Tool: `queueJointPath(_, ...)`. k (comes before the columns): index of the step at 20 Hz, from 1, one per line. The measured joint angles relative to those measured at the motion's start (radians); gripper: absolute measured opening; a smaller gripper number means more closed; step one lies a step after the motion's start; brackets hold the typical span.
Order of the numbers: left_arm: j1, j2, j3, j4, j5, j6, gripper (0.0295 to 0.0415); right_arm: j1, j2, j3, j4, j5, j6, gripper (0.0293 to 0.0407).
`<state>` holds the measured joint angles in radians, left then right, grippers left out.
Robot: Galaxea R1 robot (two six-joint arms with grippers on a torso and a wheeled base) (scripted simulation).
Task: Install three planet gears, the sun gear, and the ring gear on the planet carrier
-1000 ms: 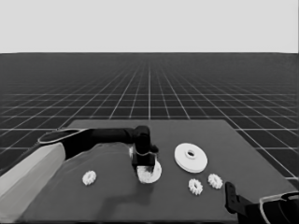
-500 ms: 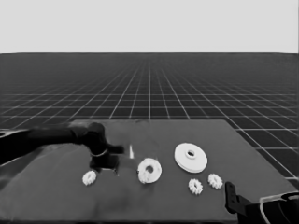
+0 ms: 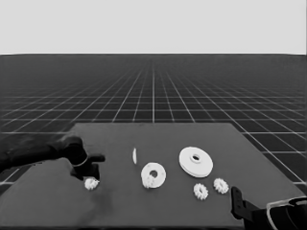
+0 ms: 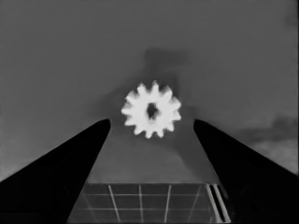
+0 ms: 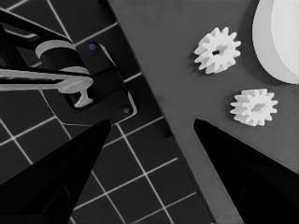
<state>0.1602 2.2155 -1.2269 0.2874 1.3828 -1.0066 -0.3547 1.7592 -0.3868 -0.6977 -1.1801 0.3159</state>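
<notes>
left end effector (image 3: 89,173) moved left — off smaller round part (image 3: 153,175), over gear (image 3: 91,183)

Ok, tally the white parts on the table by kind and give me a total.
Small gears: 4 (leftmost gear under the open left gripper; one seemingly on the smaller round part)
Smaller round part: 1
Larger round part: 1
Thin white piece: 1
Total: 7

A thin white piece (image 3: 135,155) stands, seemingly on edge, on the dark table (image 3: 158,134).
</notes>
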Motion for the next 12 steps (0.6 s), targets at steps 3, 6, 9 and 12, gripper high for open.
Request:
queueJointPath(3,0.059,0.025,-0.052,0.043,-0.04,0.015,0.0385,0.0,0.0,0.0,0.0,0.0,0.0,0.0385)
queueJointPath(6,0.07,0.03,-0.064,0.051,-0.049,0.019,0.0385,0.0,0.0,0.0,0.0,0.0,0.0,0.0385)
queueJointPath(9,0.071,0.031,-0.066,0.053,-0.05,0.019,0.0349,0.0,0.0,0.0,0.0,0.0,0.0,0.0385)
queueJointPath(12,0.071,0.032,-0.067,0.053,-0.051,0.02,0.0313,0.0,0.0,0.0,0.0,0.0,0.0,0.0385)
